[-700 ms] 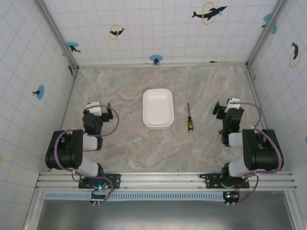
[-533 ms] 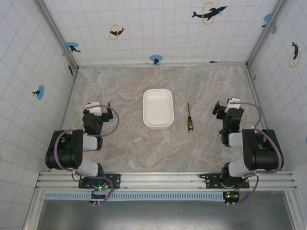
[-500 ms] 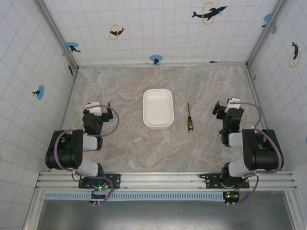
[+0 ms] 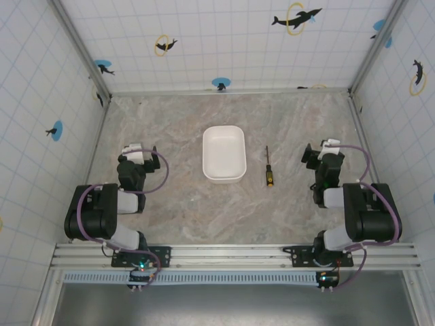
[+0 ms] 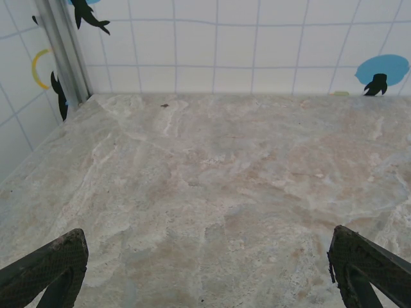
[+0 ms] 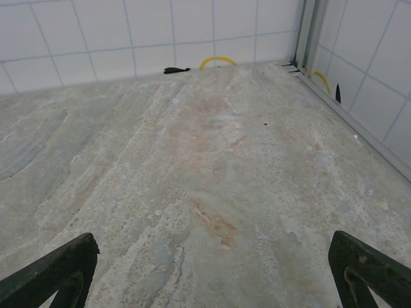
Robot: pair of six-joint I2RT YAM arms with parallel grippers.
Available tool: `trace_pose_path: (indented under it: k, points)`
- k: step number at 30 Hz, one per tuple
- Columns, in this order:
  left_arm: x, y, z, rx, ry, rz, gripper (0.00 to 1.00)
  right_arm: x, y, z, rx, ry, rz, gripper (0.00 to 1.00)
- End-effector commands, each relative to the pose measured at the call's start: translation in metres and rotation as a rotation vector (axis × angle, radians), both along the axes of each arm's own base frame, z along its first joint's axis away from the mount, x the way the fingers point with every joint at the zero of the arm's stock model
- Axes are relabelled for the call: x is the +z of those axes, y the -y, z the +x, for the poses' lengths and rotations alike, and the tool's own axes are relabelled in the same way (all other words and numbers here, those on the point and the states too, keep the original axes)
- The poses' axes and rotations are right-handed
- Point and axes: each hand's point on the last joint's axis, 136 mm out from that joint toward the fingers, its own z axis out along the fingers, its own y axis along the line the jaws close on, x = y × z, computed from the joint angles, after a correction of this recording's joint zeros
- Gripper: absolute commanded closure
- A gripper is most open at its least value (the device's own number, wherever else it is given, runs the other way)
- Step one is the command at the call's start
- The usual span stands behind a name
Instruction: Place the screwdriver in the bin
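Note:
The white bin (image 4: 223,153) sits near the middle of the stone table, its inside bare. Just right of it lies the screwdriver (image 4: 268,168), thin dark shaft pointing to the back wall, yellow-orange and black handle toward me. My left gripper (image 4: 141,149) rests folded back at the left, well away from the bin. At the right, beyond the screwdriver, my right gripper (image 4: 322,151) is folded back too. In both wrist views the dark fingertips (image 5: 48,266) (image 6: 54,268) stand wide apart at the lower corners with bare table between them.
Tiled walls with dolphin stickers enclose the table on three sides. Metal corner posts (image 4: 80,47) (image 4: 374,47) stand at the back left and back right. The mounting rail (image 4: 234,256) runs along the near edge.

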Motion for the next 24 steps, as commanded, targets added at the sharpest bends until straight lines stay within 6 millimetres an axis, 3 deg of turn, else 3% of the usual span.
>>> trace_pose_path:
  k: [1,5,9,14,19,24]
  points:
    - [0.017,0.005,0.007,-0.023,0.033,0.019,0.02,0.035,-0.003,0.012,0.004,0.04,-0.021,0.05]
    - [0.033,0.008,0.007,-0.04,0.009,0.018,0.02,0.061,-0.009,0.011,0.025,0.018,-0.009,0.05]
    - [0.052,0.025,0.006,-0.124,-0.056,-0.07,0.02,0.079,-0.032,0.008,0.104,-0.049,0.09,0.05]
    - [0.065,0.058,-0.003,-0.272,-0.128,-0.228,0.02,0.062,-0.092,-0.011,0.287,-0.3,0.223,0.03]
    - [0.064,0.087,-0.018,-0.399,-0.201,-0.366,0.02,0.03,-0.153,-0.04,0.443,-0.51,0.282,0.04]
    - [0.053,0.106,-0.028,-0.489,-0.295,-0.432,0.02,0.002,-0.174,-0.062,0.436,-0.636,0.245,0.04]
